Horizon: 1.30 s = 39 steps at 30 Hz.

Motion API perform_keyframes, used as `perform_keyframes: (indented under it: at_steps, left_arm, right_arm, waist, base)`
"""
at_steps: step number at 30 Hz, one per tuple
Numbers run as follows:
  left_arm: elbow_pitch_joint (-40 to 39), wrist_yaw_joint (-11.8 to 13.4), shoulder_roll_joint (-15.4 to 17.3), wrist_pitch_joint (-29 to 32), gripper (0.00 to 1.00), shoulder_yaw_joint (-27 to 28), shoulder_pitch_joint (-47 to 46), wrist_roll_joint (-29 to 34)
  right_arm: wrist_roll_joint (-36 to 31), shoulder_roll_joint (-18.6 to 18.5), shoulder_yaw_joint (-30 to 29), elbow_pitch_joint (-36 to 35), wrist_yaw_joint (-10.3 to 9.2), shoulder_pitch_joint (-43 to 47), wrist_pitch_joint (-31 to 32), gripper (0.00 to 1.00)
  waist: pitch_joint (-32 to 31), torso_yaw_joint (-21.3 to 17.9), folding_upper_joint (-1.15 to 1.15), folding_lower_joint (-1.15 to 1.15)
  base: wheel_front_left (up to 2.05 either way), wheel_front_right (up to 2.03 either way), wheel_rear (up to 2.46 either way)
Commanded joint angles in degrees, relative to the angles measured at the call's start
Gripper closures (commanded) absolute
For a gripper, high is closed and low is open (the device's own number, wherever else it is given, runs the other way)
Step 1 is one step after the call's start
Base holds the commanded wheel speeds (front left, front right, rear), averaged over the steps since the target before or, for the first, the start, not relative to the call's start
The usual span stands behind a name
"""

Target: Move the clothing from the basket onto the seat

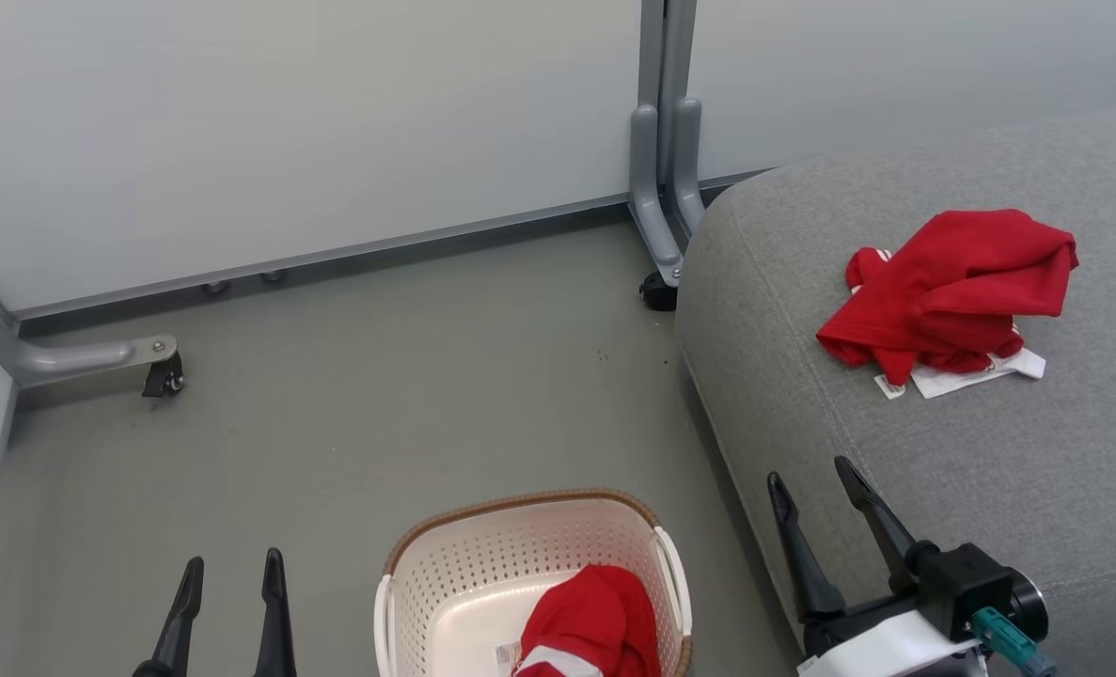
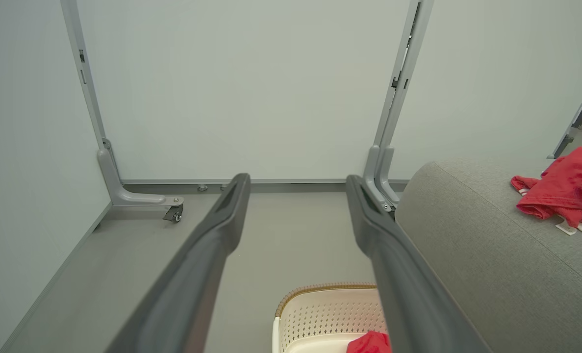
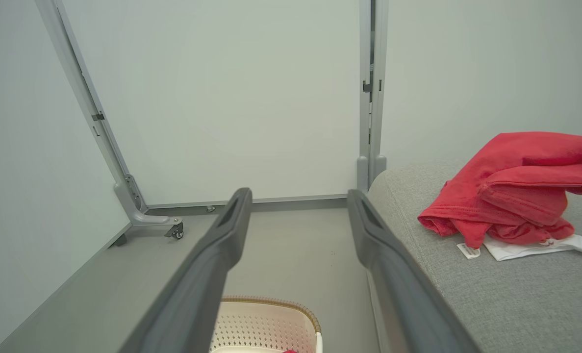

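Nearest in, the left gripper point(image 1: 234, 559) hangs over the floor point(image 1: 379, 395), jaws released, holding nothing. Just right of it sits the basket point(image 1: 520, 508), with one red garment point(image 1: 595, 616) bunched in its near right corner, a white stripe showing. Further right, the right gripper point(image 1: 809, 472) hovers at the near left edge of the seat point(image 1: 990, 489), jaws parted too, empty. Farther back on the cushion, a second red garment point(image 1: 952, 282) lies crumpled, white labels poking out. Beyond stands the pale partition wall point(image 1: 285, 122).
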Motion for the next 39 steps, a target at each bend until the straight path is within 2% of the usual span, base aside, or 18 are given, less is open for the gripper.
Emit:
perform_keyframes:
  at_steps: [1,28,34,39]
  left_arm:
    - [0.3,-0.2,0.1,0.0,0.0,-0.1,0.4,0.0]
    - [1.9,-0.3,0.1,0.0,0.0,-0.9,-1.4,0.7]
    - [3.1,-0.3,0.1,0.0,0.0,-3.9,-3.4,1.5]
    - [5.0,-0.3,2.2,0.0,0.0,-7.1,-7.4,0.3]
  right_arm:
    - [0.4,-0.2,-0.3,0.0,-0.06,0.5,-0.2,0.0]
    - [-0.6,-0.2,-0.7,-0.5,-0.06,1.4,-0.2,0.0]
    - [0.3,-0.1,-4.4,-1.4,-0.06,-0.1,-0.2,0.0]
    - [-0.2,-0.2,-7.2,-3.1,-0.06,-2.3,-0.2,0.0]
  waist:
    - [-0.2,0.1,0.0,0.0]
    - [0.0,0.6,0.0,0.0]
    - [2.9,-0.1,0.0,0.0]
    - [7.8,-1.3,0.0,0.0]
  base:
    - [0.0,0.0,0.0]
    - [0.0,0.0,0.0]
    - [0.0,0.0,0.0]
    - [0.0,0.0,0.0]
